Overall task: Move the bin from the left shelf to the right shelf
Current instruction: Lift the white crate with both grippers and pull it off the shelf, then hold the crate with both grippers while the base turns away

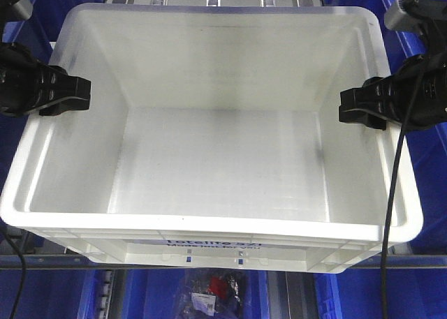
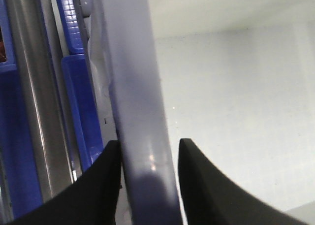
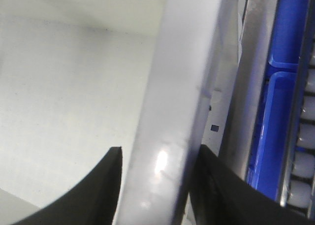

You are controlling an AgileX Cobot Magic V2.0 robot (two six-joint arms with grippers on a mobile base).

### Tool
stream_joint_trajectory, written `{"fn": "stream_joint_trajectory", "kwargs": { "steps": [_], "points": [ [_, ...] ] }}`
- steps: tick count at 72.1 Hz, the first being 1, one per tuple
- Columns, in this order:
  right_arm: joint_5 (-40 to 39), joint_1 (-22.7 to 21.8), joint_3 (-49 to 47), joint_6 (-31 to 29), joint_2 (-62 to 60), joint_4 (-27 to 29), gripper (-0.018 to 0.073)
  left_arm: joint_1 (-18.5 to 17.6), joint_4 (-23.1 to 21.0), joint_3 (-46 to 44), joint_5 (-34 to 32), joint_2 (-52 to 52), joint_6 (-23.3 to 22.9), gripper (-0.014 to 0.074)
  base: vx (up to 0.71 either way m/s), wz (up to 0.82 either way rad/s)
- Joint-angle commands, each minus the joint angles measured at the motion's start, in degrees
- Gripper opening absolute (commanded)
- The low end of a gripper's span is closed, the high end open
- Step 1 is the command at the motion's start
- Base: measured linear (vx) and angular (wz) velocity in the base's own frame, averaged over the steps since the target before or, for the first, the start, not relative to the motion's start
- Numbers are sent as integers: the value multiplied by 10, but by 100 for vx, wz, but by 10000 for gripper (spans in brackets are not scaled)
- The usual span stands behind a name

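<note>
left pincer (image 1: 85, 95) astride bin (image 1: 209, 225) rim (right pincer (image 1: 344, 114) likewise)

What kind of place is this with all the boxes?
Probably a warehouse or stockroom. Blue storage bins sit all around, roller tracks run beside them, and the left tool and right tool grip a big white bin by its rim.

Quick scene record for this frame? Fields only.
object: white bin, open top, nothing visible inside
left gripper: clamped across the bin's left rim, one finger on each side
right gripper: clamped across the bin's right rim, one finger on each side
label: on the bin's near wall, text partly hidden
surroundings: blue bins on both sides and below
task state: bin gripped by both arms, destination not in view
</note>
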Motion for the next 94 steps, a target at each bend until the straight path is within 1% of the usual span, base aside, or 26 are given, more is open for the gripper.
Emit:
{"fn": "stream_joint_trajectory", "kwargs": {
  "steps": [1, 35, 73, 94],
  "points": [
    [-56, -2, -21, -17, -19, 4, -5, -5, -34, -20, -37, -27, 26, 3, -10, -11],
    [-50, -2, -21, -17, -19, 4, -5, -5, -34, -20, -37, -27, 26, 3, -13, -5],
    [-50, -2, -21, -17, -19, 4, -5, -5, -34, -20, -37, -27, 26, 3, -15, 13],
    [-50, -2, -21, -17, -19, 4, -5, -5, -34, -20, -37, -27, 26, 3, -15, 0]
  ]
}}
